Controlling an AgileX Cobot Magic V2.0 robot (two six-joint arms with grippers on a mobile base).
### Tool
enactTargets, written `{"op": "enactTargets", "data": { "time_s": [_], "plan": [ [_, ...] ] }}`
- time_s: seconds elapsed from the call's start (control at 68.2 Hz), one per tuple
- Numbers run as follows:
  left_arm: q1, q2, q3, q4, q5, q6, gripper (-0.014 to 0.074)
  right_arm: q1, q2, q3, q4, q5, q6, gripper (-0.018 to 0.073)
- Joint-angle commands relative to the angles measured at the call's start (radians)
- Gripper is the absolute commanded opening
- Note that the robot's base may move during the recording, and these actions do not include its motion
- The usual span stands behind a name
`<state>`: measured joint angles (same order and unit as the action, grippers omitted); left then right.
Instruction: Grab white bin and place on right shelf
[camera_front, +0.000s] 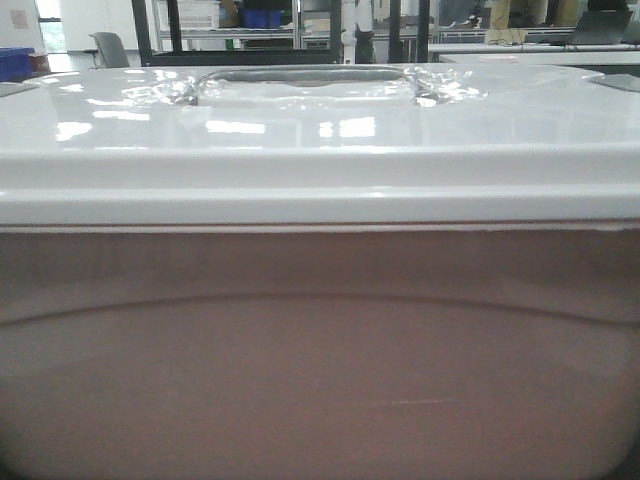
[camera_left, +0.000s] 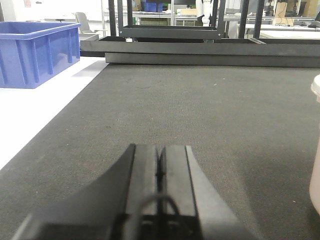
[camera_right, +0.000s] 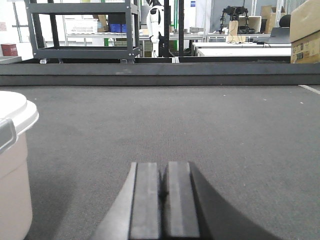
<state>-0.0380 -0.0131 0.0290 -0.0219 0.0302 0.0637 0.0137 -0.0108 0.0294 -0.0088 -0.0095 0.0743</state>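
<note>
White bin (camera_front: 320, 150) lidded, contents unclear, between left pincer (camera_left: 160, 150) and right pincer (camera_right: 161, 167), both closed on nothing.

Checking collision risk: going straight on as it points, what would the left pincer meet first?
The left pincer faces open grey mat; the white bin is off to the right. Probably the low dark ledge at the far end comes first.

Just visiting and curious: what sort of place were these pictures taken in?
Most likely a lab or workshop with storage. Dark metal rack shelving stands at the back, a blue plastic crate sits off to one side, and white workbenches carrying equipment fill the background.
</note>
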Motion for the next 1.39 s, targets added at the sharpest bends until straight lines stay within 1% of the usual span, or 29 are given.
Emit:
{"op": "enactTargets", "data": {
  "time_s": [0.0,1.115,1.379],
  "plan": [
    [0.000,-0.009,-0.001,-0.006,-0.081,-0.011,-0.0118,-0.001,-0.018,-0.002,-0.010,-0.091,0.003,0.0055],
    [0.000,-0.009,-0.001,-0.006,-0.081,-0.011,-0.0118,-0.001,-0.018,-0.002,-0.010,-0.091,0.003,0.0055],
    [0.000,-0.009,-0.001,-0.006,-0.101,-0.011,-0.0118,-0.001,-0.018,-0.002,-0.010,-0.092,0.003,0.0055]
  ]
}}
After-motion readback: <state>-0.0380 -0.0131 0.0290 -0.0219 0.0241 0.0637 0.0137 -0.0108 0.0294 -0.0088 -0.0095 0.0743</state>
